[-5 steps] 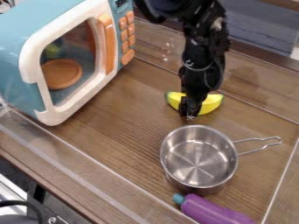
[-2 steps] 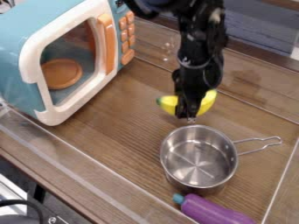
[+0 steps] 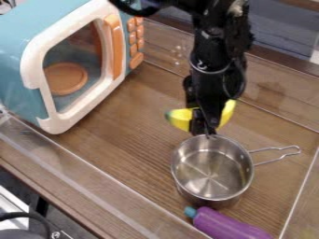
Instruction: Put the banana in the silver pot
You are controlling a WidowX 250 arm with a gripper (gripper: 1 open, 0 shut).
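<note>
While the gripper (image 3: pixel 206 119) pinches the banana (image 3: pixel 187 118) just above its rim, the silver pot (image 3: pixel 212 169) at lower centre looks empty; microwave (image 3: pixel 69 61) upper left apparently holds something orange.

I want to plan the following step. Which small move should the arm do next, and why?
Probably carry the banana a little further toward the camera, until it hangs over the silver pot. The claw is shut on the banana, lifted off the table, but sits just behind the empty pot's rim, not above its middle.
</note>
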